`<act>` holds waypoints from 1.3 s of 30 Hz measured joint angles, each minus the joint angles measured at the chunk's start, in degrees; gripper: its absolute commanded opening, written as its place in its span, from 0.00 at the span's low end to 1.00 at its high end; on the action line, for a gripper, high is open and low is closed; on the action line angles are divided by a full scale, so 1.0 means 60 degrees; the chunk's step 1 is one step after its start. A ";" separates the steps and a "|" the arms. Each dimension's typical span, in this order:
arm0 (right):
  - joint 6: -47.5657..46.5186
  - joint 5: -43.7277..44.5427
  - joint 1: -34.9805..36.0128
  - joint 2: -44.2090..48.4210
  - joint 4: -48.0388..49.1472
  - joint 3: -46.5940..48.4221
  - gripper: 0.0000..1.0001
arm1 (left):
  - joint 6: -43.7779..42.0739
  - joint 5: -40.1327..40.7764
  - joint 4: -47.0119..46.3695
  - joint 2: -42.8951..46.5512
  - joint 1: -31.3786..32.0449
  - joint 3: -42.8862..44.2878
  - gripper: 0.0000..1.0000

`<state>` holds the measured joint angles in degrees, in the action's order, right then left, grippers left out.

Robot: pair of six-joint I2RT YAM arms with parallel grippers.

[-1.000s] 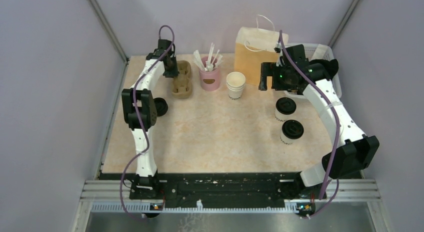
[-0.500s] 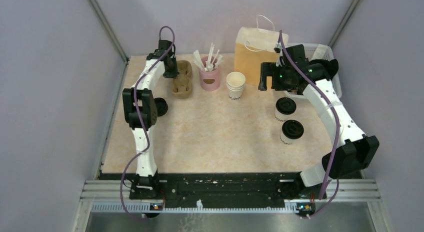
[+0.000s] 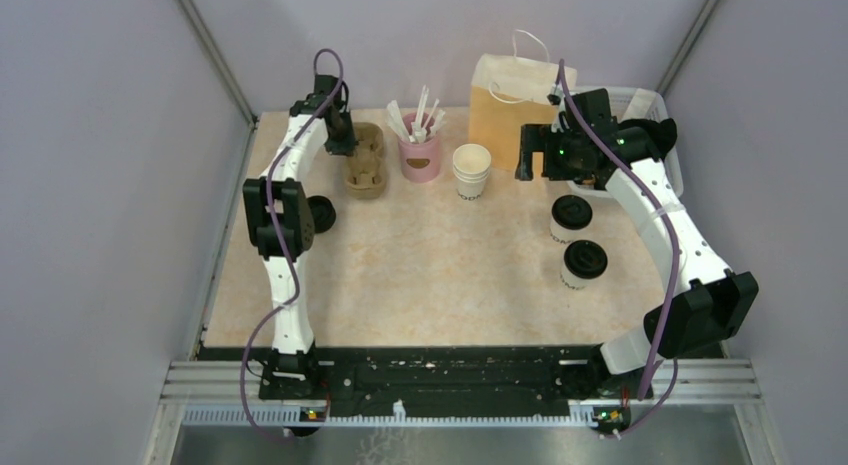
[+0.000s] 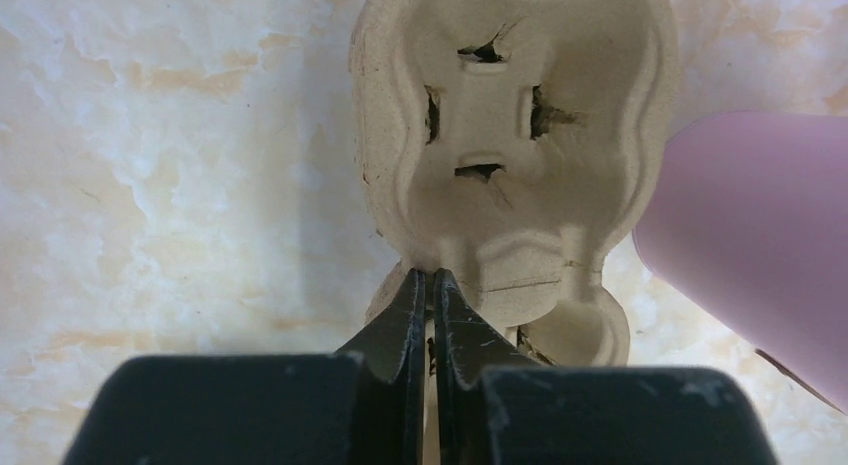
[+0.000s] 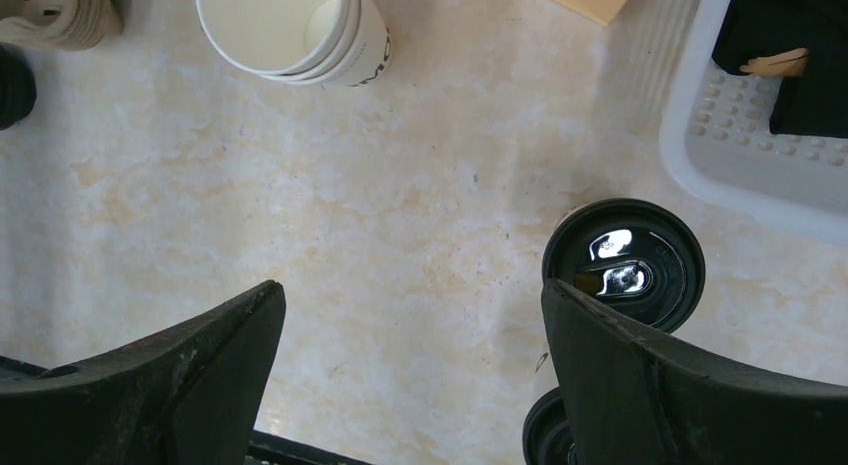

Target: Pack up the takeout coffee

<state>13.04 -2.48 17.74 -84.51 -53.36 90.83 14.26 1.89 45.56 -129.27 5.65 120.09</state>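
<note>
Two takeout coffee cups, white with black lids, stand on the right of the table, one (image 3: 571,217) behind the other (image 3: 584,262). In the right wrist view the far lid (image 5: 623,263) shows beside my right finger, and the near lid (image 5: 548,435) peeks out at the bottom edge. My right gripper (image 3: 535,155) (image 5: 410,285) hovers open over bare table to their left, holding nothing. A brown cardboard cup carrier (image 3: 364,161) (image 4: 510,135) lies at the back left. My left gripper (image 3: 340,137) (image 4: 432,277) is shut on its left rim.
A pink pot of stirrers (image 3: 421,153) (image 4: 750,225) stands right of the carrier. A stack of lidless white cups (image 3: 471,170) (image 5: 290,25) is mid-table. A tan paper bag (image 3: 510,95) and a white basket (image 3: 650,110) (image 5: 740,175) are at the back right.
My left gripper's jaws have closed on the carrier's rim, and that wrist has shifted slightly toward the back. The right arm and the cups have not moved.
</note>
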 measured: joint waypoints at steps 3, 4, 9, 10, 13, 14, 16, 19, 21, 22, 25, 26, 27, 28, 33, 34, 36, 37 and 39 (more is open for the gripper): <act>0.0000 -0.0033 0.0000 0.0000 0.0040 -0.0007 0.98 | 0.0430 -0.0372 0.0189 0.0000 -0.0109 0.0229 0.02; 0.0000 -0.0036 0.0000 0.0000 0.0040 -0.0011 0.98 | 0.0627 -0.0590 0.0204 0.0000 -0.0168 0.0259 0.02; 0.0000 -0.0036 0.0000 0.0004 0.0040 -0.0015 0.98 | 0.1268 -0.1479 0.0200 0.0018 -0.0656 0.0204 0.02; 0.0000 -0.0036 0.0000 0.0004 0.0040 -0.0015 0.98 | 0.1370 -0.1668 0.0197 0.0022 -0.0754 0.0178 0.00; 0.0000 -0.0036 0.0000 0.0004 0.0040 -0.0015 0.98 | 0.1497 -0.2018 0.0193 0.0029 -0.1005 0.0142 0.00; 0.0000 -0.0036 0.0000 0.0004 0.0040 -0.0015 0.98 | 0.1541 -0.2127 0.0189 0.0029 -0.1075 0.0138 0.00; 0.0000 -0.0036 0.0000 0.0004 0.0040 -0.0015 0.99 | 0.1610 -0.2262 0.0186 0.0047 -0.1162 0.0127 0.00; 0.0000 -0.0036 0.0000 0.0004 0.0040 -0.0015 0.98 | 0.1650 -0.2393 0.0189 0.0149 -0.1180 0.0087 0.00; 0.0004 -0.0040 0.0000 0.0004 0.0040 -0.0015 0.98 | 0.1683 -0.2422 0.0197 0.0310 -0.1166 0.0069 0.00; 0.0004 -0.0036 0.0000 0.0004 0.0040 -0.0015 0.98 | 0.1701 -0.2426 0.0197 0.0408 -0.1162 0.0069 0.00; 0.0029 -0.0025 0.0000 0.0004 0.0036 -0.0015 0.99 | 0.1767 -0.2430 0.0197 0.0823 -0.1155 0.0022 0.00; 0.0040 -0.0025 0.0000 0.0004 0.0036 -0.0015 0.99 | 0.1789 -0.2426 0.0182 0.1016 -0.1151 -0.0036 0.00; 0.0055 -0.0029 0.0000 0.0004 0.0036 -0.0015 0.99 | 0.1800 -0.2422 0.0168 0.1220 -0.1151 -0.0124 0.00; 0.0091 -0.0025 0.0000 0.0004 0.0033 -0.0015 0.99 | 0.1818 -0.2415 0.0175 0.1413 -0.1151 -0.0219 0.00; 0.0546 0.0707 -0.0076 -0.0022 -0.0346 0.0353 0.99 | 0.2062 -0.2342 0.0342 0.2375 -0.1147 -0.0492 0.00; 0.0754 0.0889 -0.0171 -0.0047 -0.0426 0.0568 0.98 | 0.2182 -0.2342 0.0357 0.2645 -0.1126 -0.0630 0.00; 0.1253 0.1104 -0.0484 -0.0102 -0.0437 0.0984 0.98 | 0.2371 -0.2350 0.0379 0.3264 -0.1107 -0.1027 0.00; 0.1523 0.1217 -0.0688 -0.0160 -0.0419 0.1220 0.98 | 0.2441 -0.2335 0.0423 0.3679 -0.1064 -0.1341 0.00; 0.1960 0.1432 -0.0987 -0.0339 -0.0339 0.1672 0.97 | 0.2521 -0.2295 0.0488 0.4492 -0.0936 -0.1963 0.00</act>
<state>24.80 6.11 11.81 -86.54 -55.40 100.86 29.39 -11.88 48.49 -102.32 0.03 108.31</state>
